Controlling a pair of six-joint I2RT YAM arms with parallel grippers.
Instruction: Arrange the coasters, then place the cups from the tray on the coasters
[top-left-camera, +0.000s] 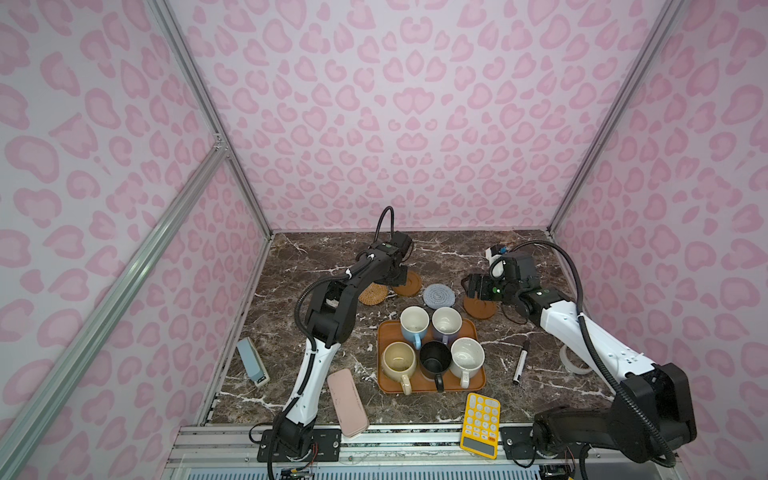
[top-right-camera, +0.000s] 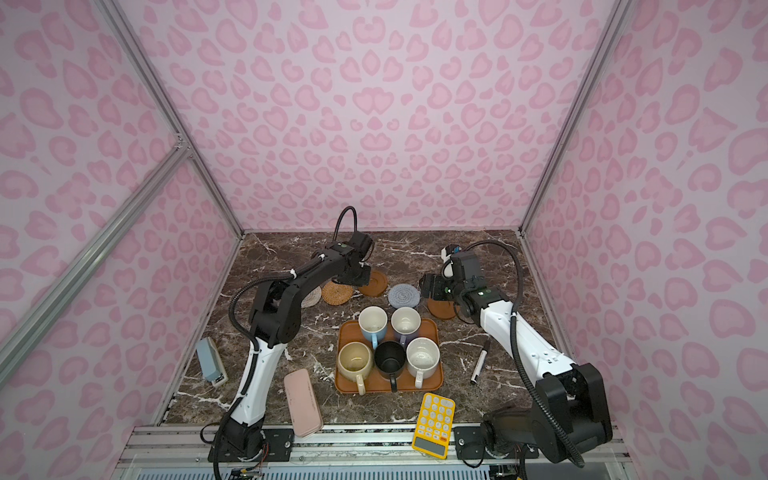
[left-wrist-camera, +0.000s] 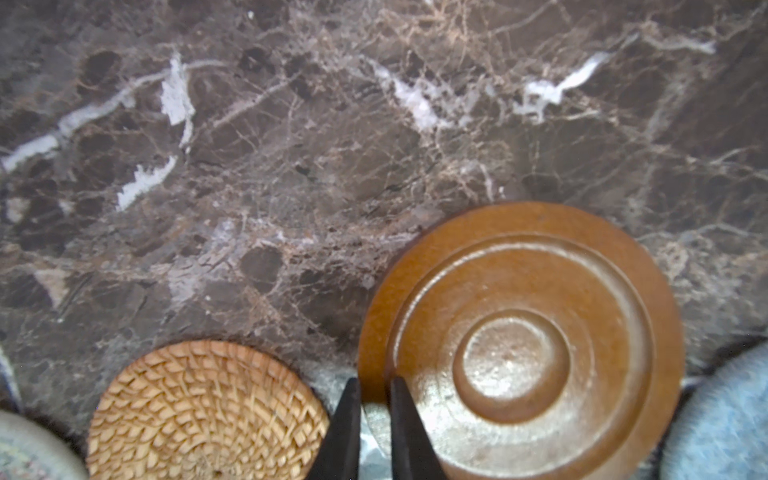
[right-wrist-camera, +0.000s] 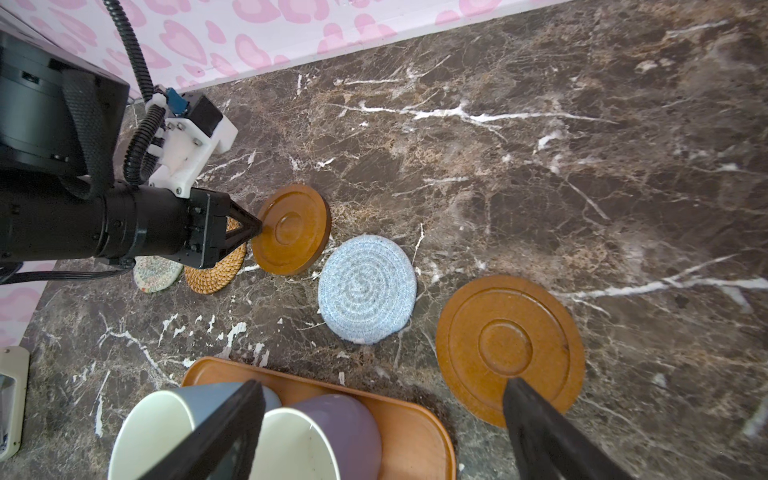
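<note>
My left gripper is shut on the rim of a smooth brown coaster, which lies beside the rattan coaster at the back. An off-white coaster lies left of that, a grey-blue one to the right, and a second brown one further right. My right gripper hangs open and holds nothing, above the gap between that coaster and the tray. On the tray stand the light blue, lavender, cream, black and speckled white cups.
A yellow calculator and a pink case lie at the front edge. A black marker and a tape roll lie right of the tray. A blue-grey device leans by the left wall.
</note>
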